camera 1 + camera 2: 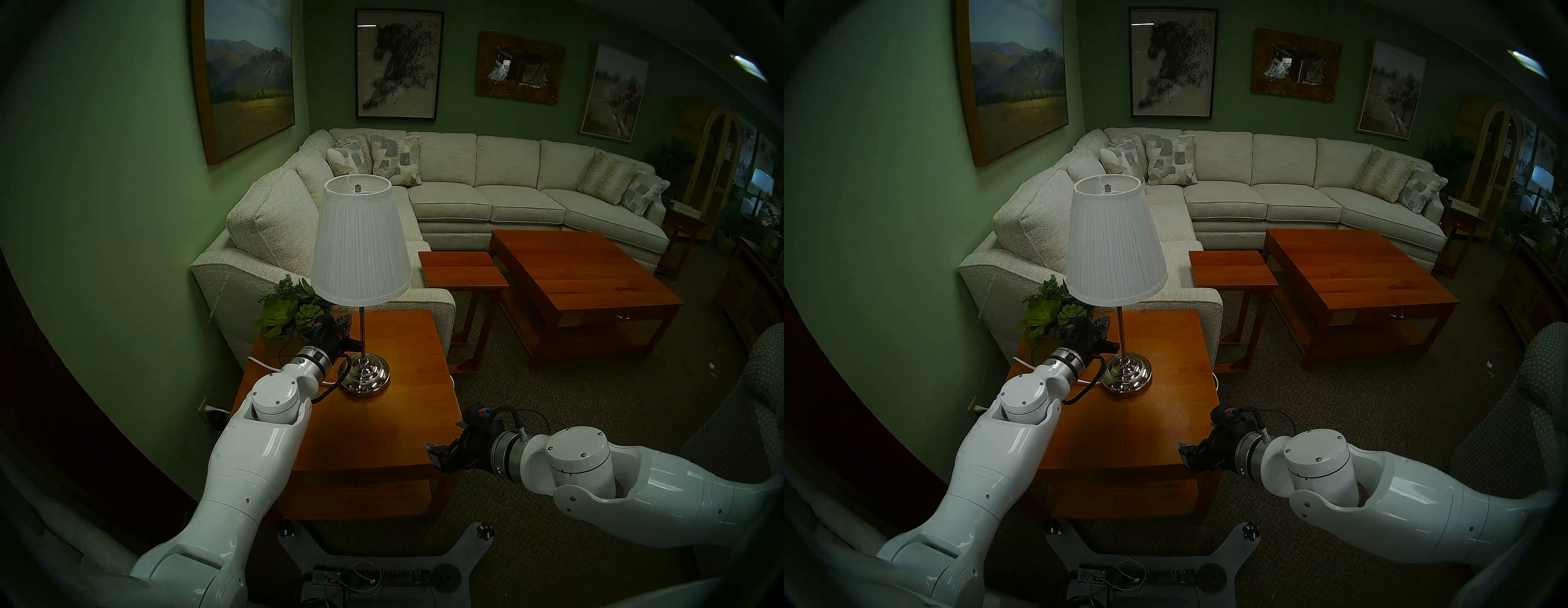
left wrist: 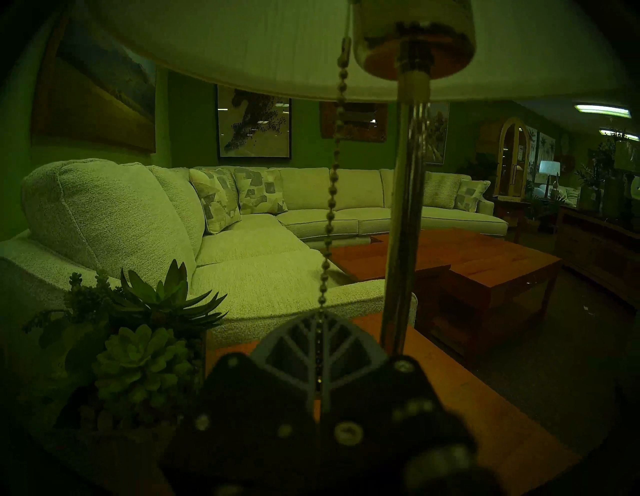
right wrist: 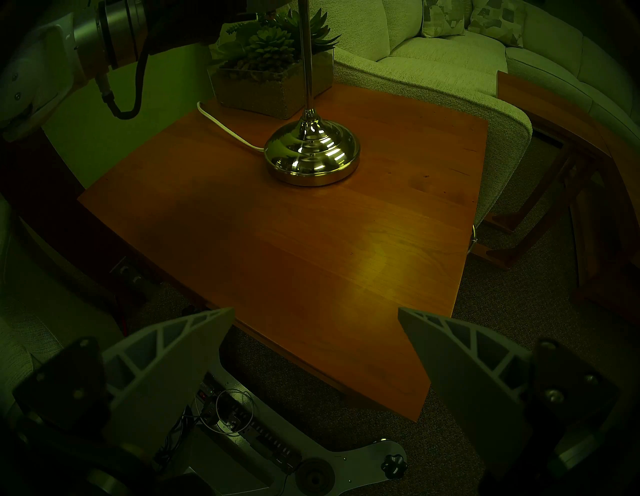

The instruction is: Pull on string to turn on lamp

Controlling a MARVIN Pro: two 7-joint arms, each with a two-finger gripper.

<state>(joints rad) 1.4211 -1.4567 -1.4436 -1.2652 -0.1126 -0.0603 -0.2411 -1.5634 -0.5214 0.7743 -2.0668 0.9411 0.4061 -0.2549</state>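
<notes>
The lamp [image 1: 360, 242] with a white pleated shade, slim chrome pole and domed chrome base [image 3: 311, 152] stands on a wooden side table [image 1: 403, 416]. Its shade does not glow. The string [image 2: 332, 194], a thin beaded metal chain, hangs beside the pole [image 2: 405, 207] and runs down between the closed fingers of my left gripper [image 2: 320, 318]; its end knob is hidden there. In the head views my left gripper [image 1: 354, 337] [image 1: 1110, 344] sits under the shade, left of the pole. My right gripper [image 1: 432, 454] [image 3: 317, 313] is open and empty at the table's front right corner.
A succulent planter [image 1: 284, 310] stands at the table's back left, close behind my left wrist. A white power cord [image 3: 225, 128] runs from the lamp base to the left. A cream sofa arm [image 1: 424, 305] borders the table's far side. The robot base [image 1: 382, 573] sits below the front edge.
</notes>
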